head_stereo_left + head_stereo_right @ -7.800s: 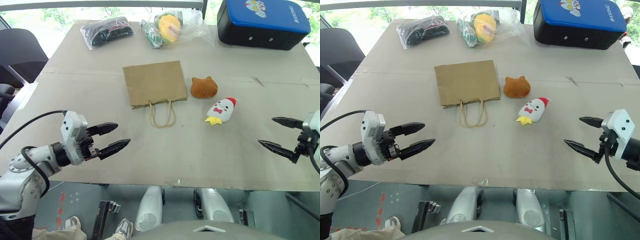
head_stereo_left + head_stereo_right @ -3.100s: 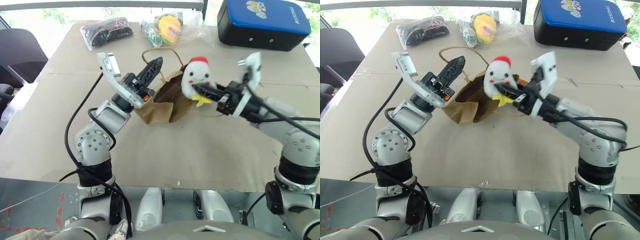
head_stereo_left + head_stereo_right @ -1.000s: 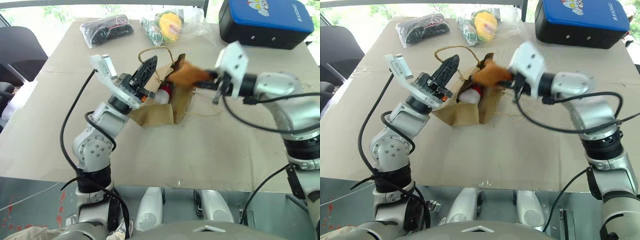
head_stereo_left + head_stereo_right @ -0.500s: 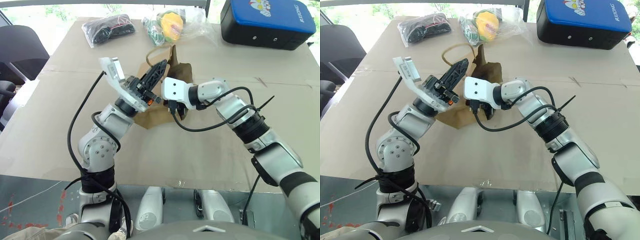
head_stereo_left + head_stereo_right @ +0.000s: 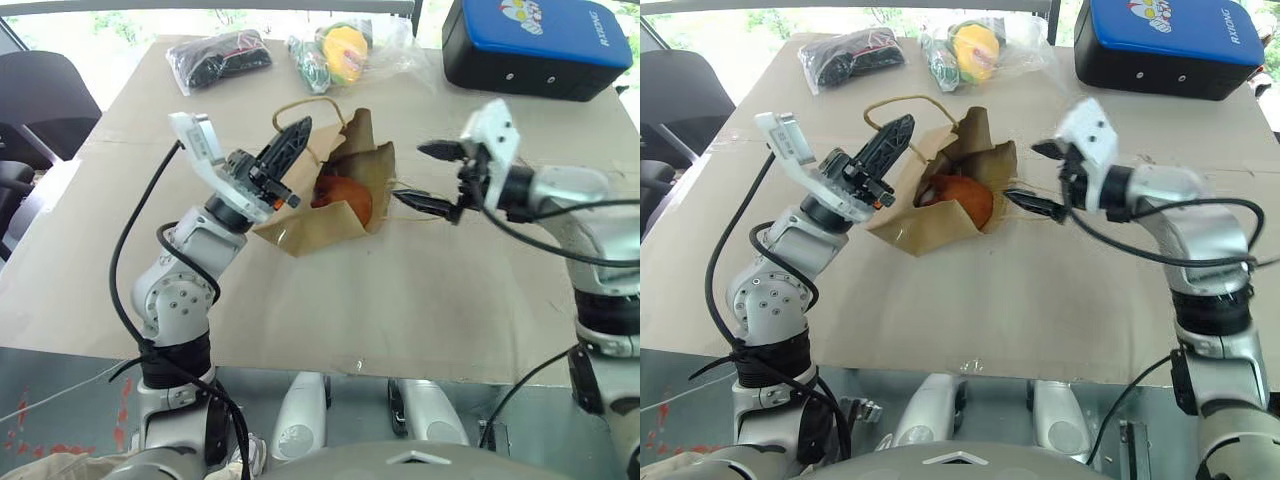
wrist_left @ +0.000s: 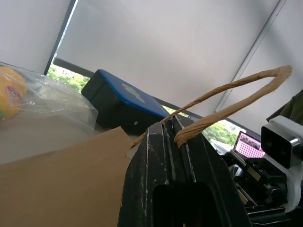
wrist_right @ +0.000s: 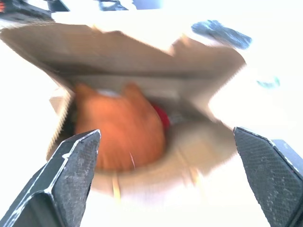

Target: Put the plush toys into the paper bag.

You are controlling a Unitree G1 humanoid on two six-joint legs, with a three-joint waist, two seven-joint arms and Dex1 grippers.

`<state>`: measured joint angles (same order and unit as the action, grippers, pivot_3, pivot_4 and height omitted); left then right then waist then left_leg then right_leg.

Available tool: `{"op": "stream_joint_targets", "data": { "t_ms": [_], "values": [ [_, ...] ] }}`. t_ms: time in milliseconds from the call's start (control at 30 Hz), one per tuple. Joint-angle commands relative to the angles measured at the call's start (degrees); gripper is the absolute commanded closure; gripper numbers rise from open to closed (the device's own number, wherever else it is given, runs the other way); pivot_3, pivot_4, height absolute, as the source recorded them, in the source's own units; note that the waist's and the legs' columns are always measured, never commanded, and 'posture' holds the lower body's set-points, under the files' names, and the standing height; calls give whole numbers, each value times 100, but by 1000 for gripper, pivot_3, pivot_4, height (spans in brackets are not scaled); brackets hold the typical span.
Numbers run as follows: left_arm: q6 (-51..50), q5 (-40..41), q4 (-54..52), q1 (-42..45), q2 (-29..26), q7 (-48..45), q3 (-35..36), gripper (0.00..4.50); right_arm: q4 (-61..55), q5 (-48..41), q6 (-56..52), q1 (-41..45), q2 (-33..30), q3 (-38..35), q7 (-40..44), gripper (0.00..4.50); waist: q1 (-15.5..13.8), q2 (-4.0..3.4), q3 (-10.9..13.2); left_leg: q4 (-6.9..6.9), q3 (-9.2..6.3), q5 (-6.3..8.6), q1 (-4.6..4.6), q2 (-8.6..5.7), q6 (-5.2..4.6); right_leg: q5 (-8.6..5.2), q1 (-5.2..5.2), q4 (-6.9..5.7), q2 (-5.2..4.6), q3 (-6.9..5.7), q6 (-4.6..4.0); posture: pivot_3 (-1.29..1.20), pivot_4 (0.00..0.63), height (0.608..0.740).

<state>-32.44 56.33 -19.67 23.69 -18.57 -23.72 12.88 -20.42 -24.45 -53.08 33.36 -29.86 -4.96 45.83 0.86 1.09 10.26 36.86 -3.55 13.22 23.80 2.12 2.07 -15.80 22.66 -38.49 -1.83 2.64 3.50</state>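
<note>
Left tool (image 5: 290,140) is clenched on one twisted loop handle (image 6: 227,97) of the brown paper bag (image 5: 335,215), holding that side of the bag lifted off the tabletop (image 5: 400,300) so that its mouth gapes toward the right arm. Right tool (image 5: 425,176) hangs released just beside the bag's mouth, its two black fingers spread wide with nothing between them, one finger (image 7: 71,165) on each side of the opening in the right wrist view. Inside the bag lies the orange-brown cat head (image 5: 345,198), round and filling much of the mouth; behind it a patch of red and white (image 7: 160,116) shows, part of the white chick, which is mostly hidden by the cat head. At the far edge of the tabletop sit a clear plastic bag with a yellow-green toy (image 5: 340,50), another clear bag with dark contents (image 5: 218,55), and a blue-topped black case (image 5: 540,45), all well apart from the paper bag.
</note>
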Motion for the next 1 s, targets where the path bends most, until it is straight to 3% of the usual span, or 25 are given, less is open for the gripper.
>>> {"op": "stream_joint_targets", "data": {
  "t_ms": [33, 167, 300, 533, 633, 667, 700, 733, 900, 933, 1000],
  "values": [
    [66, 27, -60, 144, -24, -116, 14, 4500, -678, -781, -1133, -372, 167, -966, -529, 112, 10, 0, 0, 0, 5, 0, 0, 0, 0, 0, 1, 0, 0, 4, 0, 0, 150, 740],
    [60, 12, -26, 205, -21, -137, 12, 4500, -1065, -1320, -2220, -1340, 426, -1818, -996, 112, -6, 1, 0, 0, 1, 0, 0, 0, 0, 0, -1, 0, 1, 1, 0, 0, 150, 740],
    [34, 22, -56, 207, -29, -133, 17, 4500, -1086, -1576, -2447, -1898, 938, -1948, -1413, 112, 25, 0, 0, 1, 7, 0, 0, -1, -1, 0, 0, -1, 1, 6, 1, 0, 150, 740],
    [2, 29, -116, 174, -10, -80, 1, 4500, 143, -1791, -1668, -837, 2265, -1700, -1921, 112, 168, -2, 1, 5, 11, 0, -18, 3, -1, -1, 4, -35, 15, 24, 1, 0, 150, 740],
    [-1, 22, -171, 142, -10, -54, 7, 4500, 850, -1761, -1151, -338, 2518, -1653, -1938, 819, 137, -1, 0, 7, 8, 0, -13, 3, 0, -1, 5, -32, 15, 19, 0, 0, 150, 740],
    [-2, 43, -187, 138, -7, -33, 28, 4500, 949, -1767, -999, -256, 2509, -1559, -1832, 1404, 126, -2, 0, 10, 6, 0, -8, 3, 0, -1, 5, -28, 13, 14, 1, 0, 150, 740],
    [1, 61, -199, 137, -12, -8, 59, 4500, 1020, -1894, -792, -89, 2562, -1540, -1693, 1814, 120, -2, 0, 13, 8, 0, -3, 2, 0, -1, 6, -25, 8, 14, 1, 0, 150, 740],
    [3, 81, -203, 139, -18, 6, 87, 4500, 1022, -2059, -671, 41, 2603, -1545, -1575, 1946, 121, -2, 1, 14, 8, 0, -2, 2, 0, -1, 5, -24, 8, 14, 1, 0, 150, 740],
    [64, 84, 103, 314, -280, -64, 401, 4500, 447, -2722, -555, 1075, 2484, -1349, -1526, 4172, 164, -13, 7, 15, 8, 0, -5, 3, -1, -1, 9, -33, 10, 16, 1, 0, 150, 740],
    [89, 24, 230, 352, -405, -155, 458, 4500, 328, -2872, -635, 1267, 2444, -1334, -1651, 4441, 167, -13, 7, 14, 8, 0, -5, 3, -1, -1, 12, -36, 12, 16, 1, 0, 150, 740],
    [103, -116, 439, 360, -639, -398, 474, 4500, 96, -3066, -810, 1421, 2231, -1241, -1774, 4441, 161, -11, 4, 9, 2, 0, -7, 10, -1, -2, 13, -35, 20, 13, 0, 0, 150, 740]
  ]
}}
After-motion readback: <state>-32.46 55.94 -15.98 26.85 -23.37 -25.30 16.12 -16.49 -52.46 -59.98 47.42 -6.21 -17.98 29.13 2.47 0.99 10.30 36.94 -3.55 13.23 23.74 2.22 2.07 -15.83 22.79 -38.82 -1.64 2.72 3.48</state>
